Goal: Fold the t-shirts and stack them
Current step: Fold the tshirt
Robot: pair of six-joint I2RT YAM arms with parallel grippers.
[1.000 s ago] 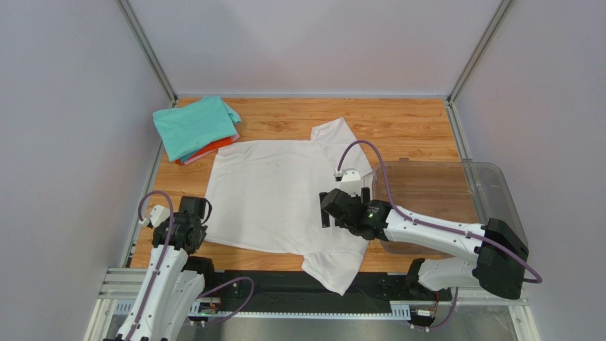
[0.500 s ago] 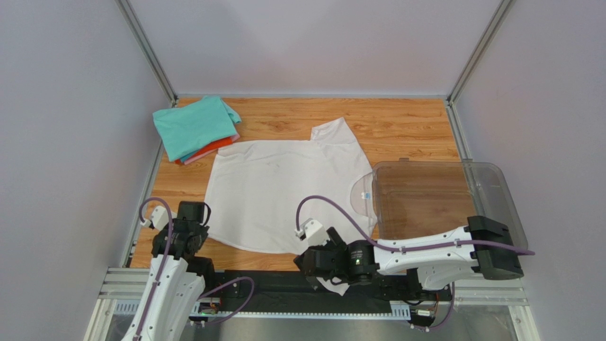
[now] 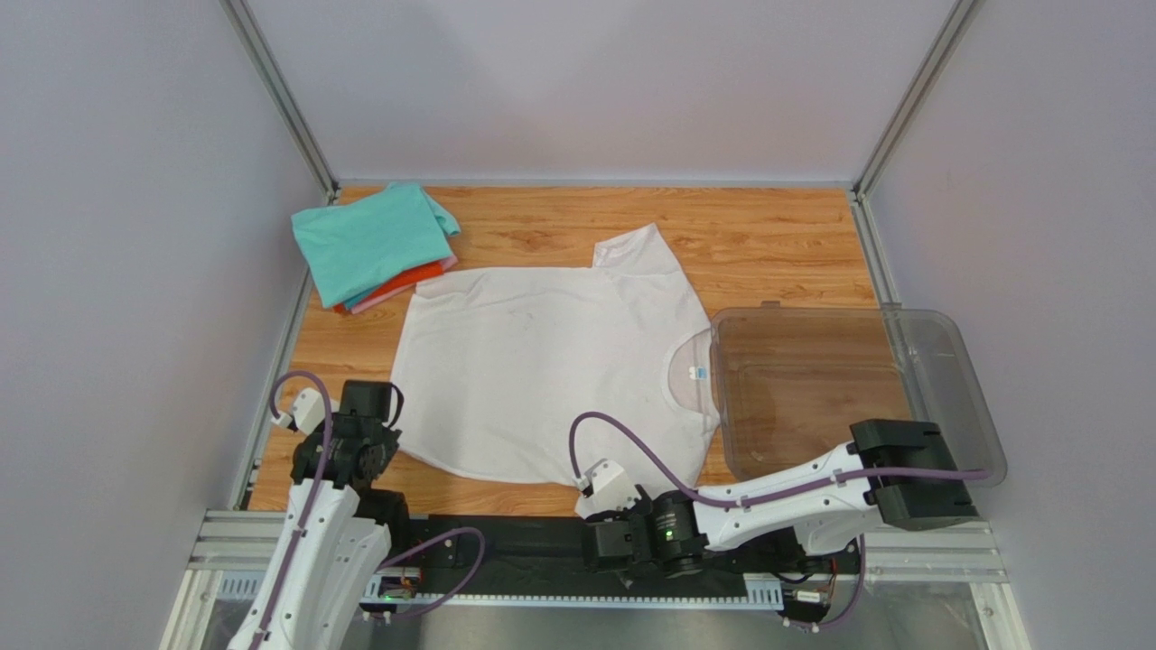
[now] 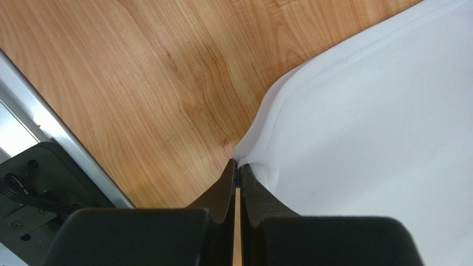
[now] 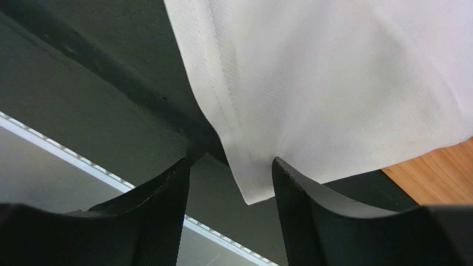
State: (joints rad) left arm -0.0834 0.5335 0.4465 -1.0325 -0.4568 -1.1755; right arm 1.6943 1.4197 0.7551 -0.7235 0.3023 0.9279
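A plain white t-shirt [image 3: 543, 366] lies spread flat on the wooden table, with a small blue neck label at its right side. Its near sleeve hangs over the front edge onto the black base. My left gripper [image 3: 377, 423] is shut, its tips [image 4: 237, 166] pinching the shirt's near-left hem corner [image 4: 377, 138]. My right gripper [image 3: 607, 546] is open low over the base; the sleeve's corner [image 5: 333, 83] lies between its fingers [image 5: 229, 163]. A folded stack sits at the back left: a teal shirt [image 3: 373, 241] on top, with pink and orange-red [image 3: 414, 280] edges showing under it.
A clear plastic bin [image 3: 950, 366] stands at the right, touching the shirt's collar side. A black base strip and metal rail [image 5: 66, 149] run along the front edge. Grey walls close in the table on three sides.
My right arm has swung from over the shirt near the collar down to the front edge and now sits over the hanging sleeve. The left arm has barely moved.
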